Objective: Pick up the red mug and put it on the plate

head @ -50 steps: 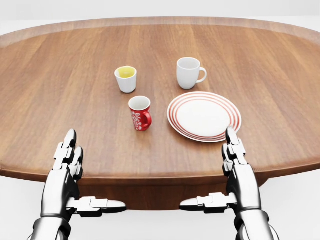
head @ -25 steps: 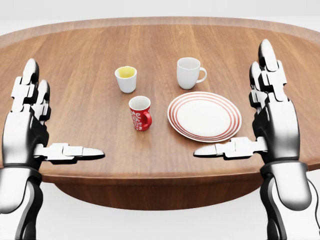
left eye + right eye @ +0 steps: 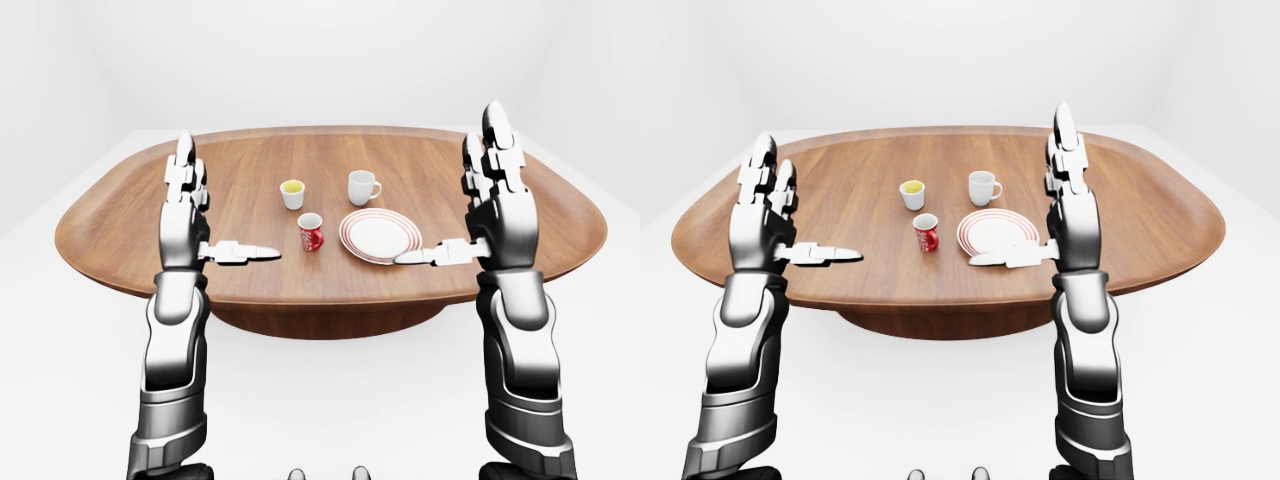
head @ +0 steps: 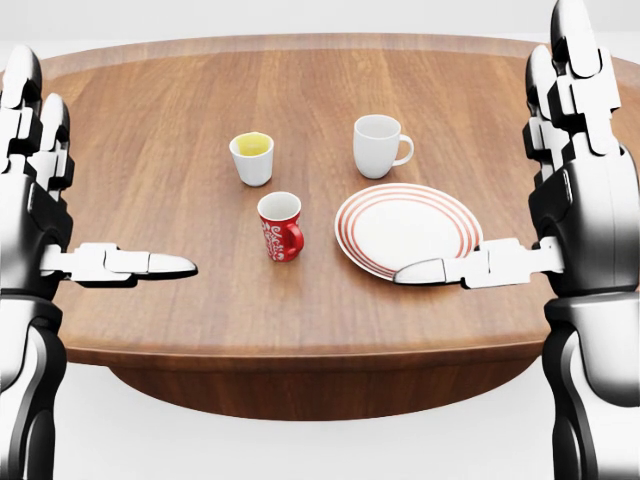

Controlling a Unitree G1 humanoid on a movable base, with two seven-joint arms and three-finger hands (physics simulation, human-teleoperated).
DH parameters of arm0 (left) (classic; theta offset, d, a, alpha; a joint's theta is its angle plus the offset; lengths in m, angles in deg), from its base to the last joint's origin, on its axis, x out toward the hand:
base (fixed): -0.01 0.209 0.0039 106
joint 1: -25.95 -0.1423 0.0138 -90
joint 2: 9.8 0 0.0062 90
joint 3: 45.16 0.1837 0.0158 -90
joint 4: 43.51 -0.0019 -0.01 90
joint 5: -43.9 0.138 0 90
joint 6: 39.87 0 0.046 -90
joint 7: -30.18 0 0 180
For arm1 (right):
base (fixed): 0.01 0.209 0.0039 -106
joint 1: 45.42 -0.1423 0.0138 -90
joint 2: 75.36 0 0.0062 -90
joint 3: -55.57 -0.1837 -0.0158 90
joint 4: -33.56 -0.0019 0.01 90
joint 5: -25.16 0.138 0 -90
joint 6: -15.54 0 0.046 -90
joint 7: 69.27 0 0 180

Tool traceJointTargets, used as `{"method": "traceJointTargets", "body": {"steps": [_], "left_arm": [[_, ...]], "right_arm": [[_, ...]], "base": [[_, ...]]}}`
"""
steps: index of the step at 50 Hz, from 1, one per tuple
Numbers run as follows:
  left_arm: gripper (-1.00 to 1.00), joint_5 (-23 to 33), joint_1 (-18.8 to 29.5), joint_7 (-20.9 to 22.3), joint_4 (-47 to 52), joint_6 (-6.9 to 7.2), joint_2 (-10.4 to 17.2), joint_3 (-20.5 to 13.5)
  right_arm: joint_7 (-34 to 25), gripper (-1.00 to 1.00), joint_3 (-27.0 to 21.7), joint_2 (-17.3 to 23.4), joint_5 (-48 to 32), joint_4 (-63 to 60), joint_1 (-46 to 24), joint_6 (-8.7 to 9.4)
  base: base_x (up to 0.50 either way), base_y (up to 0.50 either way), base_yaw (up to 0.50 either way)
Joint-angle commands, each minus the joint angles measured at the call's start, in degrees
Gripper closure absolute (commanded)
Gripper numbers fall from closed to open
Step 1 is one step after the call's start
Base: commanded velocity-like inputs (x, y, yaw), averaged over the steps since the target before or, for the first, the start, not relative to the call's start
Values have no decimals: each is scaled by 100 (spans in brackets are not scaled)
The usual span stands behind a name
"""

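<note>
On the oval wooden table (image 4: 150,170) I count 4 pieces of crockery. Toward the top of the head view stand 2 white cups: a small handleless cup (image 4: 252,158) with a yellow inside, and to its right a white mug (image 4: 379,146) with its handle pointing right. Neither touches anything else.

The red mug (image 4: 280,226) stands upright below the small cup, near the table's middle, with white patterning on its side. Just to its right, with a gap between them, lies the plate (image 4: 408,231), round, white, ringed with red stripes at the rim, nothing on it.

I have both hands raised at the sides of the view, palms facing inward. My left hand (image 4: 40,215) is spread wide, 2 fingers pointing up and the thumb held out level toward the mug; it holds nothing. My right hand (image 4: 575,190) is likewise spread wide and holds nothing; its thumb tip overlaps the plate's lower rim in the head view, and I cannot tell whether it touches.

Both hands are white with black parts. The tabletop shows warm brown grain and a raised lip.
</note>
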Motion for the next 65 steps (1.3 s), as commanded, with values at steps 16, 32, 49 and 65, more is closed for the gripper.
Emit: {"method": "traceJointTargets", "body": {"steps": [16, 32, 49, 65], "left_arm": [[-100, 41, 26, 24, 204, 0, 15, -8], [-100, 70, 46, 31, 176, 0, 7, 2], [-100, 79, 1, 43, 236, 0, -9, 0], [-100, 113, 7, 38, 191, 0, -26, 26]], "right_arm": [[-143, -100, 93, -25, -207, -155, -72, 0], [-186, -100, 90, -34, -264, -144, -73, 0], [-233, -100, 103, -44, -293, -221, -52, 0], [-280, -100, 137, -62, -332, -206, -36, 0]], "base": [[0, 0, 0], [6, 0, 0], [24, 0, 0], [24, 0, 0]]}}
